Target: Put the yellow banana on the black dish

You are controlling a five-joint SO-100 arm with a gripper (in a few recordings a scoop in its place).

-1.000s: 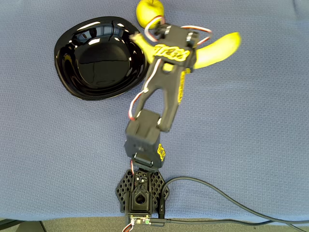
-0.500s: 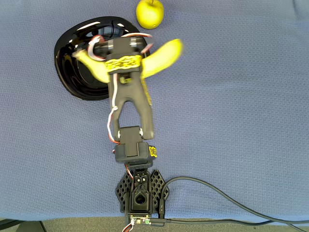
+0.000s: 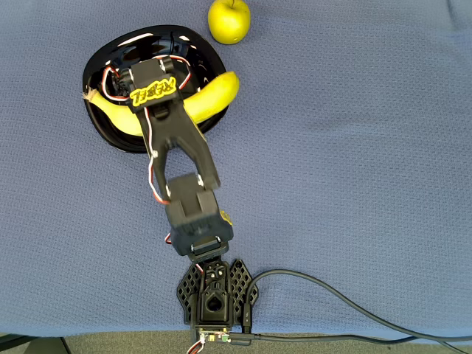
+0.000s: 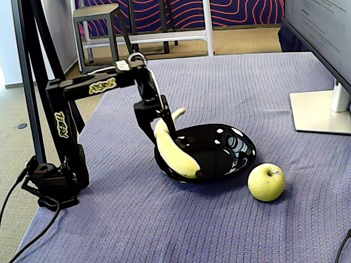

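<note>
The yellow banana [image 3: 214, 96] lies across the black dish [image 3: 198, 60] in the overhead view. Its stem end sits near the dish's left rim and its other end sticks out past the right rim. My gripper [image 3: 148, 100] is shut on the banana's middle, above the dish. In the fixed view the banana [image 4: 174, 154] slants down from the gripper [image 4: 159, 127], its lower end at the near rim of the dish [image 4: 231, 148]. Whether that end rests on the dish I cannot tell.
A yellow-green apple [image 3: 228, 20] stands on the blue cloth just beyond the dish, also near the dish in the fixed view [image 4: 266, 182]. A monitor foot [image 4: 321, 112] stands at the right. The arm's base [image 3: 214, 295] and its cable sit at the table's near edge.
The arm has swung left with the banana, from beside the apple to over the dish. The banana now hangs lower and lies across the dish.
</note>
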